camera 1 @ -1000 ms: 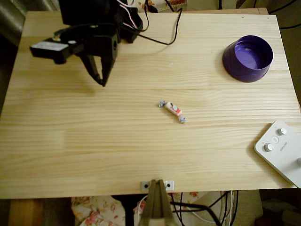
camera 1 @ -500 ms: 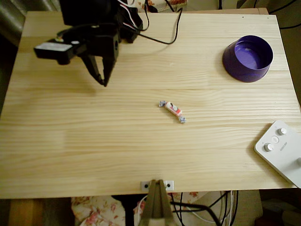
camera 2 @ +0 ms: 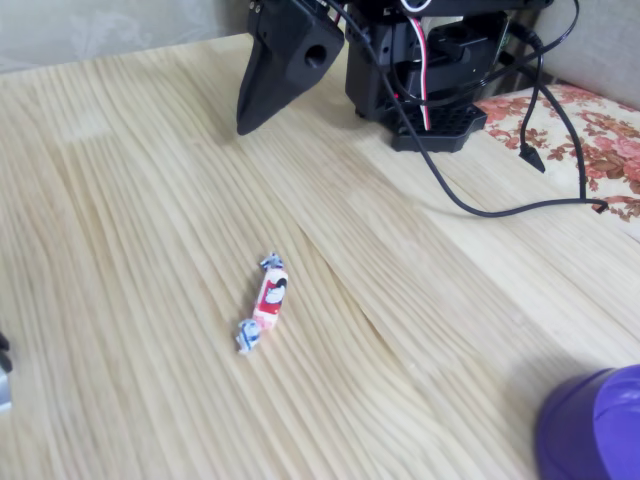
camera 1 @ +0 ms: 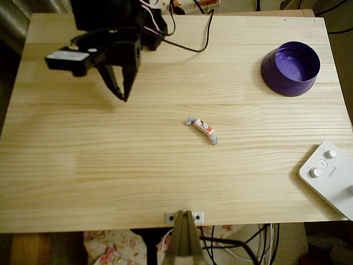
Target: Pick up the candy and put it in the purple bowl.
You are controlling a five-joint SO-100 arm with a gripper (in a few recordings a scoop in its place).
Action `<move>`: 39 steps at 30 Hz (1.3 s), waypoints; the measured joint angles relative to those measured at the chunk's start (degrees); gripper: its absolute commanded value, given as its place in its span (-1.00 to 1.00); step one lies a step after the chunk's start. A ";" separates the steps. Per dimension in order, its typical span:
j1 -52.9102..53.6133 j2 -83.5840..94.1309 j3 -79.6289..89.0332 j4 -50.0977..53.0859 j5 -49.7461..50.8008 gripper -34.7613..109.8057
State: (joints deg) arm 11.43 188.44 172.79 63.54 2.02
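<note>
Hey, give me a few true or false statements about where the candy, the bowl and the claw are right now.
1. The candy lies on the bare wooden table. True.
2. The candy is inside the purple bowl. False: it lies on the table, apart from the bowl.
3. The claw grips the candy. False: it hangs apart from the candy, holding nothing.
4. In the overhead view the bowl sits toward the upper right. True.
5. A white device with knobs sits at the lower right. True.
</note>
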 measured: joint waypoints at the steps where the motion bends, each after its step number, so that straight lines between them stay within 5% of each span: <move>1: 0.44 0.00 0.00 0.00 0.26 -0.53; 39: -1.41 0.09 -2.37 7.21 -2.29 -0.53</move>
State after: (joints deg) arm 10.02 188.53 170.42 70.75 -0.26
